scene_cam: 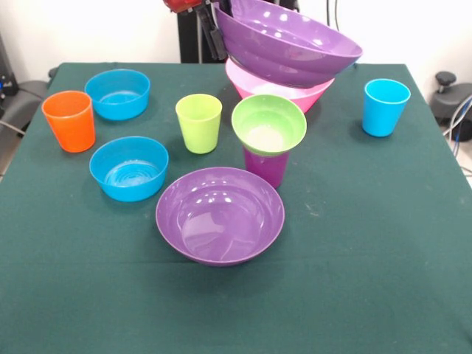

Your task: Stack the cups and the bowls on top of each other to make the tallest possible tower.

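Note:
My gripper (218,38) comes down at the top of the front view and is shut on the left rim of a wide purple bowl (291,40). That bowl hangs tilted, hiding part of the pink bowl (284,92); I cannot tell whether they touch. A small green bowl (269,122) sits on the purple cup (265,167) at the table's middle. In front of it a second wide purple bowl (220,215) lies alone. The lime green cup (198,123), orange cup (69,120) and light blue cup (385,107) stand apart. Two blue bowls (118,94) (129,168) sit at the left.
Everything rests on a dark green tablecloth (354,243). The arm's red and black parts (188,6) show at the top edge. Dark equipment stands beyond the table's right edge (451,92) and left edge (15,92).

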Robot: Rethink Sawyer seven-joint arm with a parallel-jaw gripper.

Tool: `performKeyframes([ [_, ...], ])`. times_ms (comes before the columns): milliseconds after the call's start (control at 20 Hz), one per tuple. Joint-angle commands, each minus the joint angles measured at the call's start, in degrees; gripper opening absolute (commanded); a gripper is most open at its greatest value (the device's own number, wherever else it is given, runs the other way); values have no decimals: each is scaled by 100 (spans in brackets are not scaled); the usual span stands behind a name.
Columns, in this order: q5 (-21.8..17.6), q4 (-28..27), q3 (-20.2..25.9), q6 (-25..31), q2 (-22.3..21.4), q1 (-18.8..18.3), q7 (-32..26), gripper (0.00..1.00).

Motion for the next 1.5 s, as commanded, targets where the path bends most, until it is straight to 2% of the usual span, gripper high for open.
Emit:
performKeyframes([
  [50, -262, 343, 71, -41, 350, 113, -924, 0],
  [300, -210, 226, 80, 120, 361, 129, -954, 0],
  [1500, -121, 328, 151, 167, 283, 38, -990, 0],
])
